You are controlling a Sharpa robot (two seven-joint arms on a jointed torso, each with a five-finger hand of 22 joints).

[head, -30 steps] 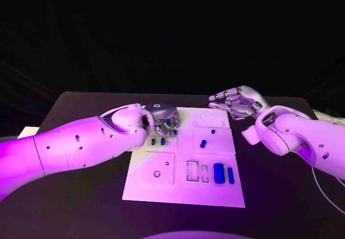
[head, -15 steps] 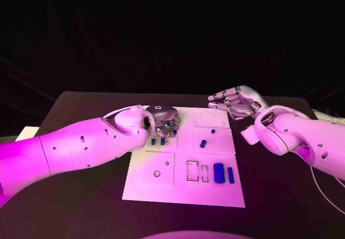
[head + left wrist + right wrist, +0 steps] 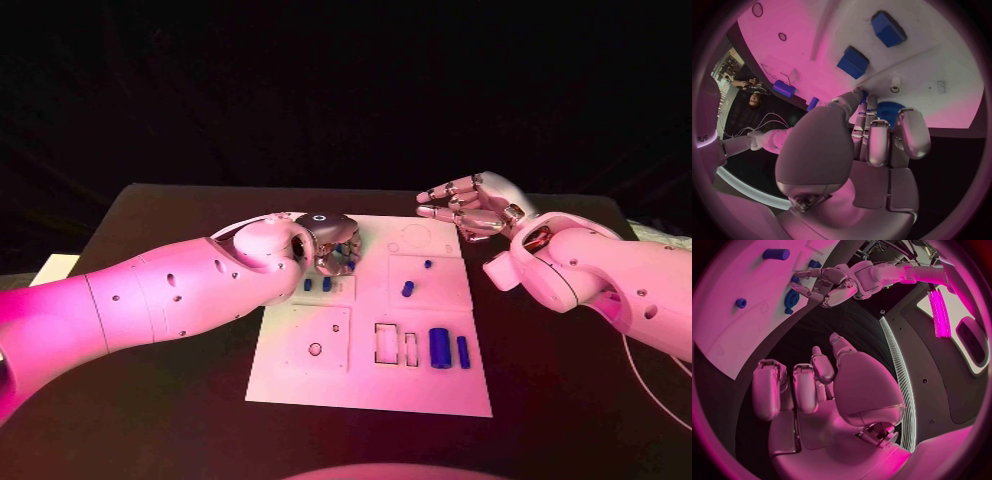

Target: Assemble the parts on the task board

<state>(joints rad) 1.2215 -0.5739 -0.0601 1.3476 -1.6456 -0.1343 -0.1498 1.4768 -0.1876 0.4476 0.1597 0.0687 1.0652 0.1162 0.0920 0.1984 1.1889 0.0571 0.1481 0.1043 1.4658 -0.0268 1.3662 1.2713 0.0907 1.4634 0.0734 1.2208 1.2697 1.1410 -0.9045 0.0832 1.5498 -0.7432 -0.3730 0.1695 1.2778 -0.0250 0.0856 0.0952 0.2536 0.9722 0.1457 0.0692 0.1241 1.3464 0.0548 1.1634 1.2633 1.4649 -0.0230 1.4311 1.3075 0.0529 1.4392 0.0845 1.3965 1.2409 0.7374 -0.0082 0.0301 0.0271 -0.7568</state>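
The white task board (image 3: 372, 385) lies mid-table. My left hand (image 3: 329, 240) hovers low over its far left part, fingers curled down around a small blue part that they pinch at their tips, with a blue gear (image 3: 891, 111) beside it; most of the gear is hidden under them. The right wrist view shows that left hand (image 3: 826, 282) with the gear (image 3: 792, 296) under it. Two blue blocks (image 3: 853, 61) sit in slots just beside it. My right hand (image 3: 469, 205) hangs past the board's far right corner, fingers curled in, holding nothing.
More blue parts lie on the board: a small peg (image 3: 427, 264), a short cylinder (image 3: 407, 289), and two upright bars (image 3: 438, 348) near the front right beside two open rectangular slots (image 3: 387, 343). A round hole (image 3: 315, 349) lies front left.
My left hand has curled in tighter over the gear, which now shows less between the fingers. The right hand has barely moved.
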